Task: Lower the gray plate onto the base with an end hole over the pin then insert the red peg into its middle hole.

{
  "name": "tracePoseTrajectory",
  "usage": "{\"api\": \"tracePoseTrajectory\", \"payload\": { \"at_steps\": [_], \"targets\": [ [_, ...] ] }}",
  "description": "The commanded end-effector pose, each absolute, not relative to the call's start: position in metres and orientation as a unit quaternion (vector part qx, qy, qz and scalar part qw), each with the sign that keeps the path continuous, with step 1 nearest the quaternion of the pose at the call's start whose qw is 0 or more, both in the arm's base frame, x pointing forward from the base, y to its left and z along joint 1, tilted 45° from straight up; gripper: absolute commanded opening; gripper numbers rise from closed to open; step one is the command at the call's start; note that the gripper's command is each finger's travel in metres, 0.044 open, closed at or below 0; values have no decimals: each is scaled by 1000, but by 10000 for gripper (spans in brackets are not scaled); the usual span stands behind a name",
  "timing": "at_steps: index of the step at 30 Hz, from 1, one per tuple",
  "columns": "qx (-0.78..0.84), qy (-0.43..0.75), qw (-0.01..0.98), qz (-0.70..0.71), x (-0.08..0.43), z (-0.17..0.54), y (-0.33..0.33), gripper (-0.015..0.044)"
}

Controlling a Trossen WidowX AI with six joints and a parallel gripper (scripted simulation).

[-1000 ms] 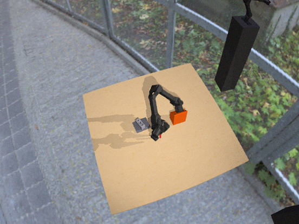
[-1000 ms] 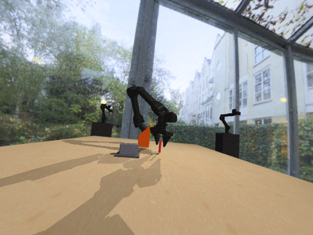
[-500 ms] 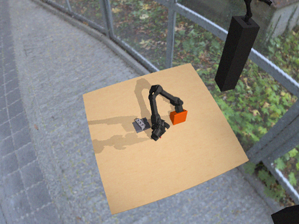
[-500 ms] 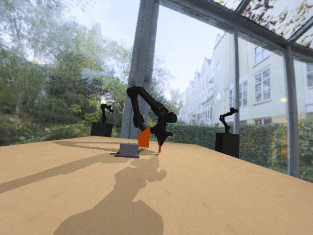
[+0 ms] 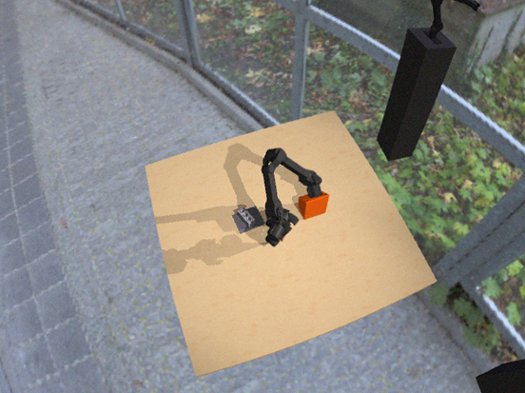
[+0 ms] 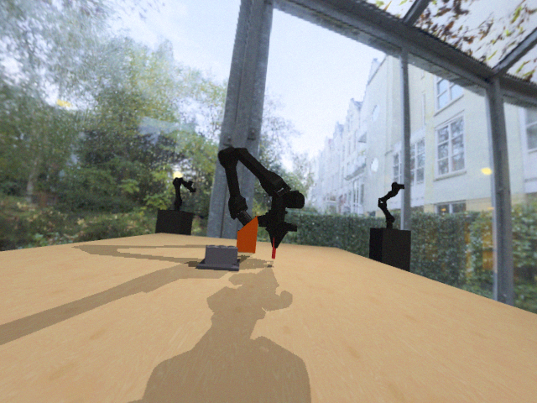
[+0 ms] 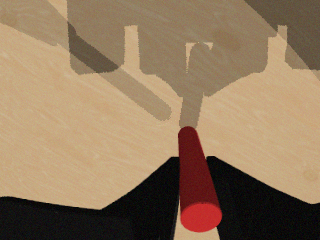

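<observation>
Operator: Reading left to right in the exterior view, what is at your left?
Technician: A black pedestal (image 5: 414, 93) (image 6: 173, 222) carrying a small arm, beyond the table (image 5: 342, 273) (image 6: 390, 325). Next, on the table, you have the dark gray base (image 5: 258, 217) (image 6: 221, 256). You cannot verify the plate's seating on the pin at this resolution.
Operator: And to the right of the base?
Technician: An orange block (image 5: 313, 206) (image 6: 247, 238), set farther back. Right of it, your gripper (image 5: 281, 236) (image 6: 273, 245) (image 7: 192, 164) points down.
Operator: Finger state?
Technician: Clamped on the red peg (image 5: 282, 239) (image 6: 273, 251) (image 7: 195, 175). Your peg is roughly upright, its lower end just above the table, apart from the base and outside the middle hole.
Operator: Far right?
Technician: A second black pedestal (image 5: 517, 384) (image 6: 390, 247), also beyond the table, with a small arm visible on it.
</observation>
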State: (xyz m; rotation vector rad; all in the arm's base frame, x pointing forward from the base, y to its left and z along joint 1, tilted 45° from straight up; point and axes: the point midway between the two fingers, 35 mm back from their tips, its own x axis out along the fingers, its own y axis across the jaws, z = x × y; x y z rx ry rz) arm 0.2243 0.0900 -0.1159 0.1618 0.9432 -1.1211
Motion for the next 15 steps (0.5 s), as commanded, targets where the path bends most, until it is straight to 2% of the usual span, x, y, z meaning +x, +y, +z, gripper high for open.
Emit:
{"api": "tracePoseTrajectory", "payload": {
  "at_steps": [1, 15],
  "targets": [
    [84, 429, 743, -507, 227, -108, 102, 0],
    [85, 430, 742, -507, 224, -77, 134, 0]
  ]
}}
